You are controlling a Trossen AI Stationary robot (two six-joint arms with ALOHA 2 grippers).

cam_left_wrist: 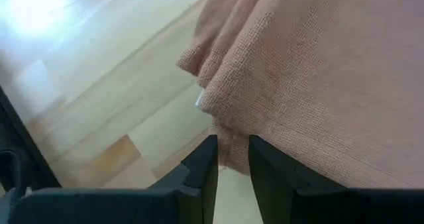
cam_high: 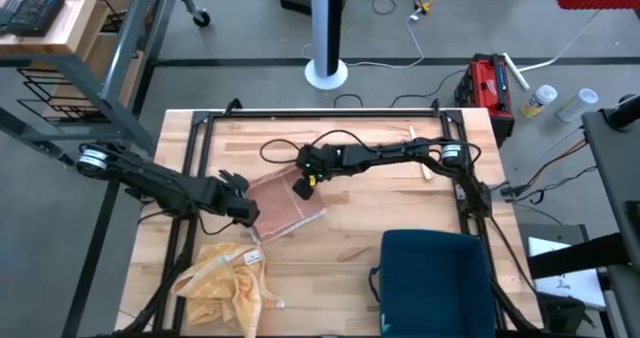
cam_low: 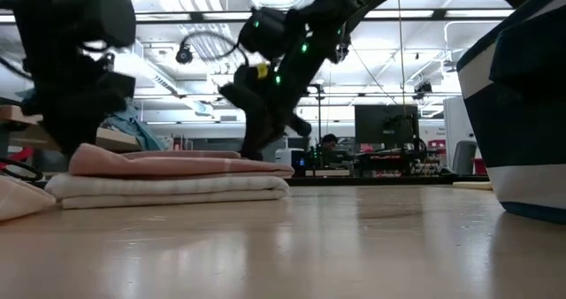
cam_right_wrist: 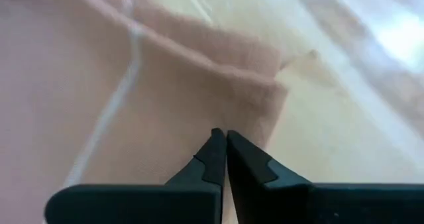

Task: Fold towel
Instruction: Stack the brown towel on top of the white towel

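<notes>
arms: dark, jointed | right arm (cam_high: 385, 156): yellow tag, green lights, black cable | pincer fingers (cam_left_wrist: 199, 177): black, angular

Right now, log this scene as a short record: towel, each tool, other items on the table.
towel: pink towel, folded flat near the table's middle
left tool: left tool at the towel's near-left edge, fingers part open, holding nothing
right tool: right tool shut, tip down over the towel's far side, holding nothing
yellow cloth: yellow cloth crumpled at the near-left of the table
blue bin: blue bin at the near-right
fold status: towel lies in layers in the low view
</notes>
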